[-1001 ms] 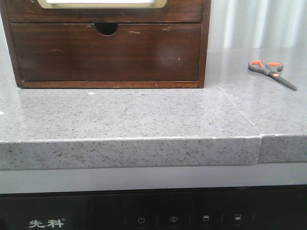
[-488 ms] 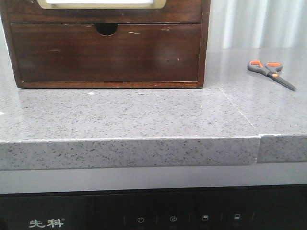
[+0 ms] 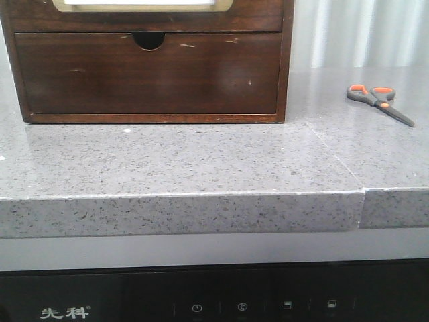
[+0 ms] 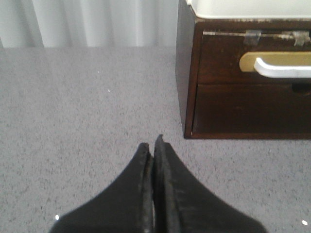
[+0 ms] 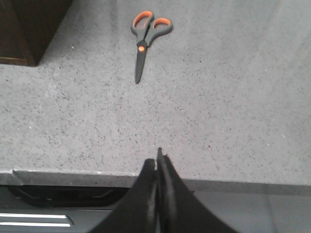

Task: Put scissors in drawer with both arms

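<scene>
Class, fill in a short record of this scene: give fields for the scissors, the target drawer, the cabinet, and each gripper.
scissors: lying flat on the grey countertop, to the right of the cabinet, blades closed
drawer: shut, brass-coloured frame on its front
cabinet: dark wood, standing on the countertop
left gripper: fingers together, holding nothing, over the countertop
right gripper: fingers together, holding nothing, apart from the scissors

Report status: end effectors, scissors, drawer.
Left end effector shut, empty. Right end effector shut, empty. Small grey, orange-looped scissors flat on speckled grey counter, right of cabinet. Dark wooden brass-framed drawer closed. Nothing blocking.
</scene>
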